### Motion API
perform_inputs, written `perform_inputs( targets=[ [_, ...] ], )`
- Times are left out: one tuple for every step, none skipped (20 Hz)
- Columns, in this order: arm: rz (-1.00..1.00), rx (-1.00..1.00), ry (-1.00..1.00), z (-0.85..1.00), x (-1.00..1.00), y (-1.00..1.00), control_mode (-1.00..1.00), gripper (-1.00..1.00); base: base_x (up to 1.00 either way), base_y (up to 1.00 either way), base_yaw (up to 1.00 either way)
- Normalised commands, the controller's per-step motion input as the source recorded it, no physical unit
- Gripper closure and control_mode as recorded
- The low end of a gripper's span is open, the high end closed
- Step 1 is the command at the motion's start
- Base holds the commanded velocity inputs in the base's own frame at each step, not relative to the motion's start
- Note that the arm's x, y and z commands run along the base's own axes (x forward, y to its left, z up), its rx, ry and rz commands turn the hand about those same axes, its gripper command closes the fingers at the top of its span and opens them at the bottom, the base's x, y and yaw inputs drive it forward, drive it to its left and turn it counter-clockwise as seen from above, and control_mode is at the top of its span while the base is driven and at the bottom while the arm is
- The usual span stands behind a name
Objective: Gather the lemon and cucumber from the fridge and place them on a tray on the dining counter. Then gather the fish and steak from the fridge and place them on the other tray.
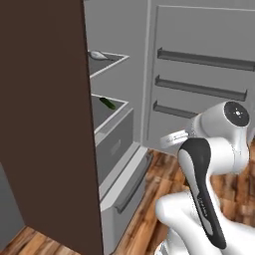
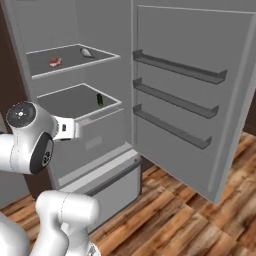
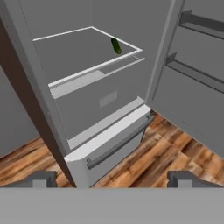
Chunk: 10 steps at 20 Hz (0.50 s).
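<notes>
— Where's the cucumber [image 3: 116, 46]?

— On the fridge's [image 2: 107, 145] lower shelf [image 2: 75, 102], near its front right corner, lying apart from everything else.

— And the upper shelf [image 2: 70, 59]?

— The steak [image 2: 55, 62] sits toward the left, and a pale grey fish [image 2: 87, 52] lies near the back right edge.

— The door [image 2: 195, 100]?

— Swung wide, its three dark racks bare.

— What about the gripper [image 3: 112, 178]?

— Its two dark fingertips [image 3: 40, 179] stand spread as wide as they go, with nothing between them. It hangs over the wooden floor [image 3: 144, 162], in front of the bottom drawer [image 3: 111, 140].
</notes>
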Motion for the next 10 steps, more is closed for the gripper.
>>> perform_inputs(
  targets=[
    [0.00,0.00,0.00,0.00,0.00,0.00,1.00,-1.00,0.44,-0.25,0.16],
    [0.00,0.00,0.00,0.00,0.00,0.00,1.00,-1.00,0.34,-0.31,0.15],
    [0.00,0.00,0.00,0.00,0.00,0.00,1.00,-1.00,0.31,-0.33,0.16],
    [0.00,0.00,0.00,0.00,0.00,0.00,1.00,-1.00,0.30,-0.32,0.15],
    [0.00,0.00,0.00,0.00,0.00,0.00,1.00,-1.00,0.31,-0.31,0.15],
    [0.00,0.00,0.00,0.00,0.00,0.00,1.00,-1.00,0.33,-0.31,0.16],
    [0.00,0.00,0.00,0.00,0.00,0.00,1.00,-1.00,0.36,-0.29,0.18],
    [0.00,0.00,0.00,0.00,0.00,0.00,1.00,-1.00,0.40,-0.24,0.19],
    [0.00,0.00,0.00,0.00,0.00,0.00,1.00,-1.00,0.42,-0.20,0.20],
    [0.00,0.00,0.00,0.00,0.00,0.00,1.00,-1.00,0.44,-0.18,0.21]
  ],
)
